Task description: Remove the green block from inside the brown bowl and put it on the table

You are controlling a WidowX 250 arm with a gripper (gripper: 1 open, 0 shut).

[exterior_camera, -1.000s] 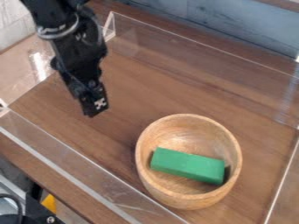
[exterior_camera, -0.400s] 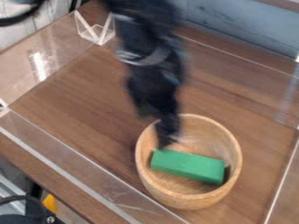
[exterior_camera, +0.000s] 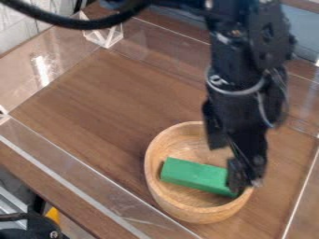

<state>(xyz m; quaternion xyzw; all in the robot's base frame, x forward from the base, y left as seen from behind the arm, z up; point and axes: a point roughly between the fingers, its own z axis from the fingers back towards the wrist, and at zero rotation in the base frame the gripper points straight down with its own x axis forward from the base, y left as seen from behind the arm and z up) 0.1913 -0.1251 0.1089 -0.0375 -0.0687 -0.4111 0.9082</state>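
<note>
One pincer: my pincer [exterior_camera: 245,175] hangs fingers-down over the right side of the bowl, jaws spread wide and gripping nothing.
Block place: the block [exterior_camera: 199,176] lies just left of and under my fingertips, flat on the bowl's floor, long axis running left to right with the near end dipping toward me. I cannot tell whether a fingertip already touches its right end.
Bowl: the bowl [exterior_camera: 169,144] rings both block and fingertips; its thick rim stands right behind and right of the pincer, so I judge there is little room on that side.
Table: bare table [exterior_camera: 112,103] opens up to the left of the pincer, well away from the rim, with clear walls at the edges.
Handling: I judge the block light, stiff and matte, so unlikely to slip or crush; the bowl may slide if I nudge it.
Where to grip: I would take it across the short width, near the middle, one finger on each long side.
Risk: a finger landing on top of the block or on the curved wood instead of beside it.
</note>
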